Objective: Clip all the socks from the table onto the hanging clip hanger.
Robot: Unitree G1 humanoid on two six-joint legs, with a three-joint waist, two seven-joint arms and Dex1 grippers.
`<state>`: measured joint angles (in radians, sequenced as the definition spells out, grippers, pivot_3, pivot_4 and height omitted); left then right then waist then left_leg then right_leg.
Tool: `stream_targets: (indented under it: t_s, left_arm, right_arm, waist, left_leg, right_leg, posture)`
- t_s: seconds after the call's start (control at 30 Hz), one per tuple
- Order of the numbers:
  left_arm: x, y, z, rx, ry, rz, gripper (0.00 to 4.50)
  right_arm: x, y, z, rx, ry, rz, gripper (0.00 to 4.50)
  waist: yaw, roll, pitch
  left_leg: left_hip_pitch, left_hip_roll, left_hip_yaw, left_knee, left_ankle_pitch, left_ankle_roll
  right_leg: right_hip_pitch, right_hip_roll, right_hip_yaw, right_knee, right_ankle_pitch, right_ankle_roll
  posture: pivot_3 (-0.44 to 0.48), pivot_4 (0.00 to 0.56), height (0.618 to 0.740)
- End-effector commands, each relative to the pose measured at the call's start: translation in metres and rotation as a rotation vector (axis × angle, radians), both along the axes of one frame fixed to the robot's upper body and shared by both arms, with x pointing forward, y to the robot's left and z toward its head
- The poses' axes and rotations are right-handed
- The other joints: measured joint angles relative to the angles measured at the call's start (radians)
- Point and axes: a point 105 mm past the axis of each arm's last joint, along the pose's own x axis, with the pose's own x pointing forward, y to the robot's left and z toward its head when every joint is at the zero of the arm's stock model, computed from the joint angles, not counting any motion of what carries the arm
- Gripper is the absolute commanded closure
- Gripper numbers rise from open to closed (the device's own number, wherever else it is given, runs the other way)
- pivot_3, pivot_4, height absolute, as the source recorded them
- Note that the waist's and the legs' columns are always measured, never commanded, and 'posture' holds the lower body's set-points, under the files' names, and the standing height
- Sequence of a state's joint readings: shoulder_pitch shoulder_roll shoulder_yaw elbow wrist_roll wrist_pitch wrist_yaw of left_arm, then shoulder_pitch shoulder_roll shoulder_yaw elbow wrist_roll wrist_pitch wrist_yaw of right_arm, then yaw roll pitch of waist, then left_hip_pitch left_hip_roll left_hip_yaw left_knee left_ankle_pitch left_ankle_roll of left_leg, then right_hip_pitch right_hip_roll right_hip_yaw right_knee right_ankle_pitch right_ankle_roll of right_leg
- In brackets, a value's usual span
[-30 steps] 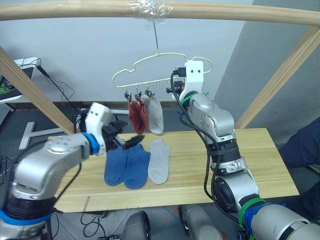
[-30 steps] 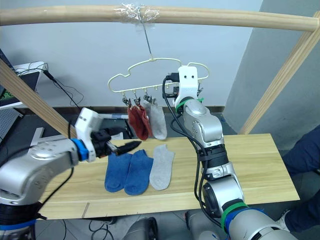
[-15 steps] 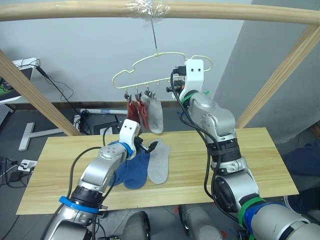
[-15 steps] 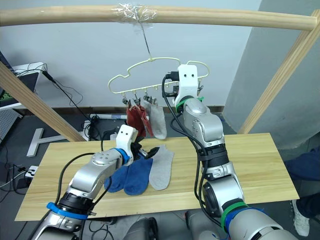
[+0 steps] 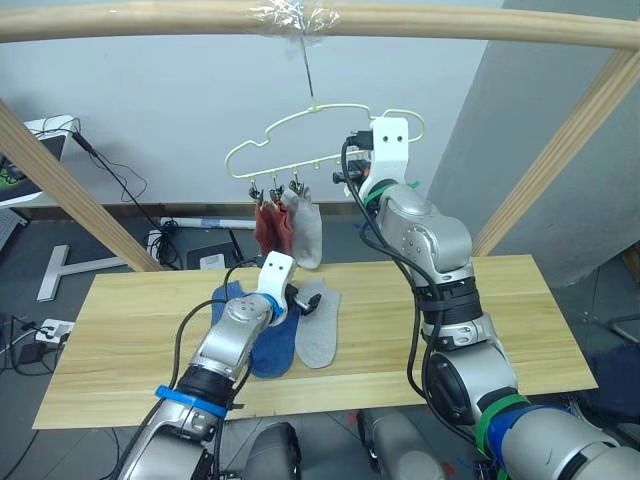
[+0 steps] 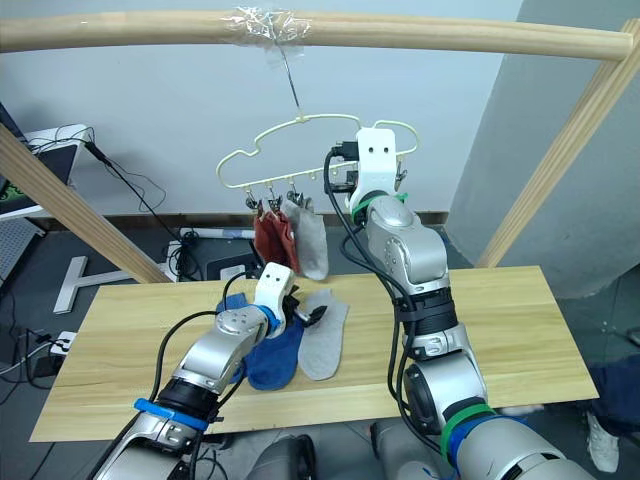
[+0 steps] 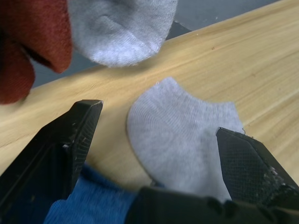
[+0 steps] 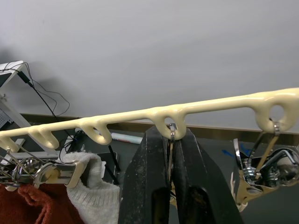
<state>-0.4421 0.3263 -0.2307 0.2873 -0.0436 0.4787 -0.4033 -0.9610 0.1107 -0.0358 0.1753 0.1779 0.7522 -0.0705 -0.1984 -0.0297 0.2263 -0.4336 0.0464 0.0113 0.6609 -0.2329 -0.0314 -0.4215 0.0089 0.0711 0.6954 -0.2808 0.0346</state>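
The light wooden table (image 5: 480, 320) carries two blue socks (image 5: 272, 340) and one grey sock (image 5: 320, 335).

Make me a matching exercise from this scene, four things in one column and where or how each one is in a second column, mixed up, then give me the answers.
Things:
1. left gripper
2. right gripper
3. rust red socks
4. blue socks

States:
A. lying flat on the table
B. hanging from the clip hanger
C. jaws open over the grey sock on the table
D. jaws closed on a metal clip of the hanger

Pairs: 1-C, 2-D, 3-B, 4-A
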Motion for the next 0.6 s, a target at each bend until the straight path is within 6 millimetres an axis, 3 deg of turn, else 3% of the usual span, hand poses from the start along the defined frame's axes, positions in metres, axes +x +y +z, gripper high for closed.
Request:
stream_targets:
  t_s: [0.03,0.57,0.6]
  left_arm:
    - [0.006,-0.008,0.001,0.022,-0.015,-0.016,0.02]
    - [-0.007,-0.007,-0.037,0.130,0.209,-0.033,0.02]
    - [-0.007,-0.007,-0.037,0.128,0.215,-0.026,0.20]
  right_arm:
    - [-0.010,0.005,0.036,0.037,-0.120,0.018,4.50]
    - [-0.011,0.002,0.038,0.044,-0.120,0.005,4.50]
    - [-0.011,0.002,0.038,0.044,-0.120,0.004,4.50]
  waist:
    - [-0.001,0.000,0.000]
    - [-0.024,0.000,0.000]
    - [-0.024,0.000,0.000]
  left_leg:
    - [0.000,0.000,0.000,0.000,0.000,0.000]
    - [0.000,0.000,0.000,0.000,0.000,0.000]
    - [0.000,0.000,0.000,0.000,0.000,0.000]
  right_leg:
    - [0.000,0.000,0.000,0.000,0.000,0.000]
    - [0.001,0.002,0.000,0.000,0.000,0.000]
    - [0.001,0.002,0.000,0.000,0.000,0.000]
  posture:
    - [-0.268,0.223,0.740]
    - [-0.291,0.225,0.740]
    - [-0.292,0.225,0.740]
